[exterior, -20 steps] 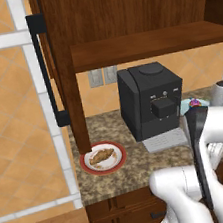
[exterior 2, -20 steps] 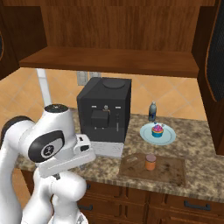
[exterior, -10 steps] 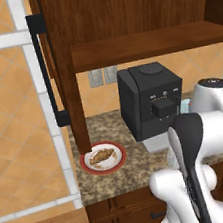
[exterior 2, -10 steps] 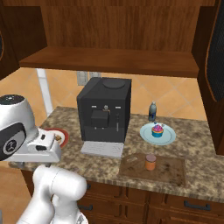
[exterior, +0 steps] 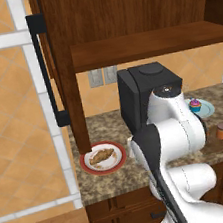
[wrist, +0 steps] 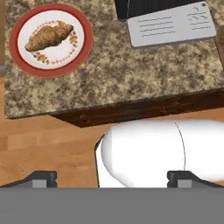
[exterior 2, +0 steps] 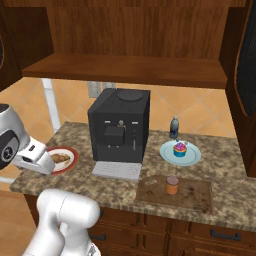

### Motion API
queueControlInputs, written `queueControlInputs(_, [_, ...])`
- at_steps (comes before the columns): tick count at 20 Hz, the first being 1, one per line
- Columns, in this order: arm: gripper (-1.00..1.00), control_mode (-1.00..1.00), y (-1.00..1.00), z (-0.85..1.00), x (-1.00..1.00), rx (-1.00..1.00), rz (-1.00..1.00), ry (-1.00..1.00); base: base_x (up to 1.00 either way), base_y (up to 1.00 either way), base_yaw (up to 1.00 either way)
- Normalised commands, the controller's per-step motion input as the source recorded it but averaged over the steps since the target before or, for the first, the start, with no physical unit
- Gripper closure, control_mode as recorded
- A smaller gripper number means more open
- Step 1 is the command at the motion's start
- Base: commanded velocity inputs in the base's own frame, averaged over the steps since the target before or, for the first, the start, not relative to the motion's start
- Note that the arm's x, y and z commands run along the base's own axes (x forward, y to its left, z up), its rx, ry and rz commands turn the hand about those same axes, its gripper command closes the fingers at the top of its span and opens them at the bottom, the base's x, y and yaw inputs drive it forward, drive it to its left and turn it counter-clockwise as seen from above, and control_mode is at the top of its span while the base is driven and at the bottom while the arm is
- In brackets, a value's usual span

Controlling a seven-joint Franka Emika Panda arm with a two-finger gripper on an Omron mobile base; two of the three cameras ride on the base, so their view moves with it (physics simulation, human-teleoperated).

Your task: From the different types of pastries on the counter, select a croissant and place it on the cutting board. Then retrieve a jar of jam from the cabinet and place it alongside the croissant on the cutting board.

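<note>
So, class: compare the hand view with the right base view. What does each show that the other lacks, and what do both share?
Hand view alone: the gripper, its two dark fingertips set wide apart, over the wooden floor before the counter edge.

Right base view alone: the jar of jam standing on the cutting board, the cupcake on a blue plate, a dark bottle.

Both: the croissant on its red-rimmed plate, the granite counter, the coffee machine's grey tray.

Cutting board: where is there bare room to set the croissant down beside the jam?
The cutting board is bare right of the jar of jam, with a narrower strip on its left. The croissant lies on the red-rimmed plate. Behind the board, the cupcake's plate crowds the counter.
</note>
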Motion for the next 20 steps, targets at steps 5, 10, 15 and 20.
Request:
queueControlInputs(5, [-1.00, -1.00, 0.24, -0.34, 0.62, -0.03, -0.12, -0.21, 0.00, 0.00, 0.00])
queueControlInputs(10, [-1.00, -1.00, 0.05, -0.07, 0.12, 0.12, -0.04, -0.03, 0.00, 0.00, 0.00])
queueControlInputs(15, [-1.00, -1.00, 0.00, -0.15, 0.15, 0.40, -0.05, 0.08, 0.00, 0.00, 0.00])
queueControlInputs(20, [-1.00, -1.00, 0.34, -0.23, 0.17, 0.03, -0.05, 0.01, 0.00, 0.00, 0.00])
